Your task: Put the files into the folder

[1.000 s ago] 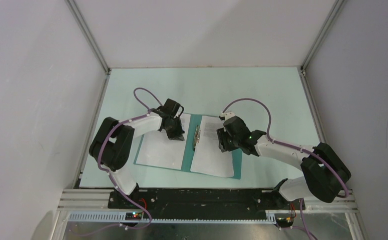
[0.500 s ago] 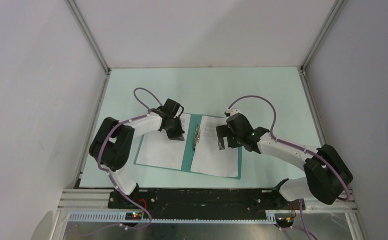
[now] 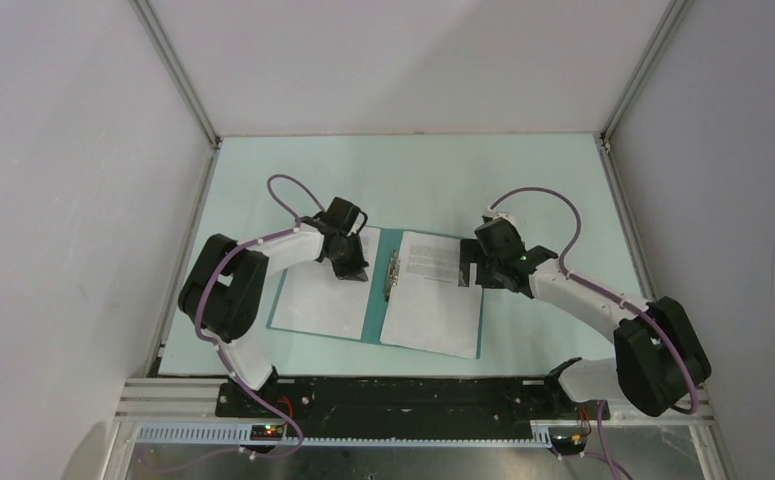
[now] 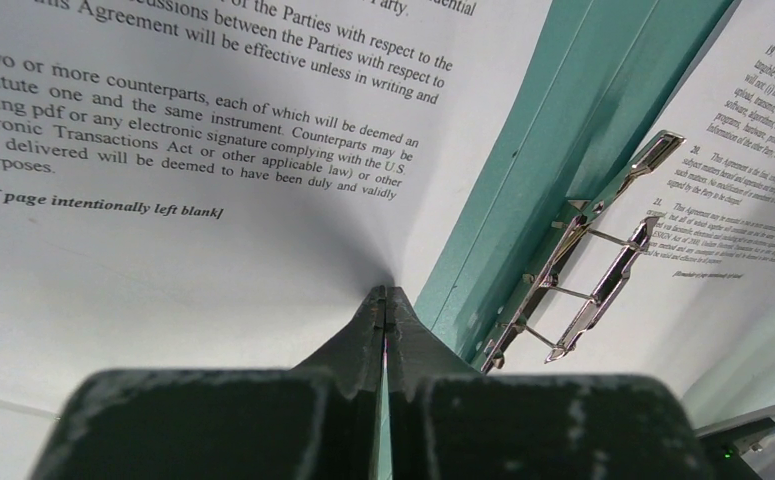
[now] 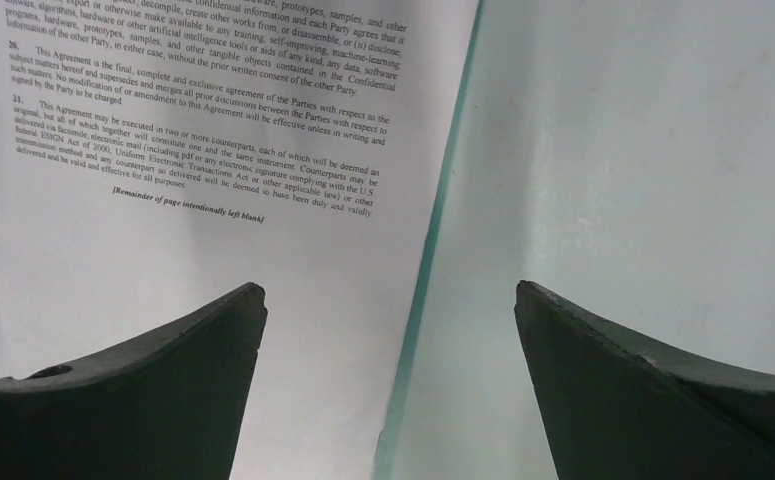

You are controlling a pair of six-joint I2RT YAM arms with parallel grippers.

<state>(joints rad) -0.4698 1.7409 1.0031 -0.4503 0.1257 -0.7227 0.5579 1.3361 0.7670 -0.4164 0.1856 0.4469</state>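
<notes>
The teal folder (image 3: 374,300) lies open on the table. One white sheet (image 3: 318,300) lies on its left half and another sheet (image 3: 433,305) on its right half. The metal clip (image 3: 394,270) sits along the spine and also shows in the left wrist view (image 4: 583,270). My left gripper (image 3: 351,265) is shut, with its tips (image 4: 384,297) pressing on the left sheet (image 4: 193,250) at its edge beside the spine (image 4: 523,200). My right gripper (image 3: 471,270) is open and empty, and straddles the right sheet's edge (image 5: 263,200) and the folder's thin teal edge (image 5: 418,330).
The pale green table (image 3: 413,180) is walled by white panels at the back and both sides. Bare table surface (image 5: 643,150) lies right of the folder. Purple cables loop above both wrists.
My right gripper has moved right and back, from over the right sheet to the folder's right edge, uncovering that sheet. The left arm has not moved.
</notes>
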